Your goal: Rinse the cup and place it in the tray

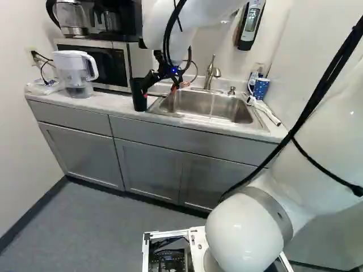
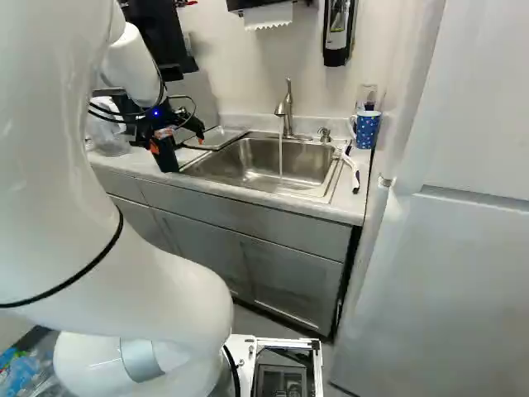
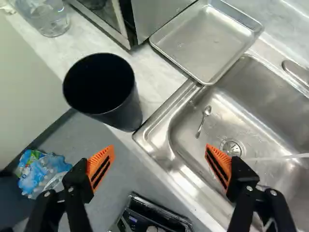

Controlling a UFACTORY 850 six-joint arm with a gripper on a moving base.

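pretty bright, soft indoor light all over, white arm (image 2: 74,182) kinda close to blown out in the base views, shiny glare on the steel sink (image 3: 270,106) and tray (image 3: 203,43), cup (image 3: 104,92) super dark inside, shadowy strip under the cabinets (image 1: 150,170)

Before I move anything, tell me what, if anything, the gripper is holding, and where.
Nothing: the gripper stands open, and the black cup is ahead of it.

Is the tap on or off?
On. A thin stream of water falls from the tap into the sink, and the wrist view shows it too.
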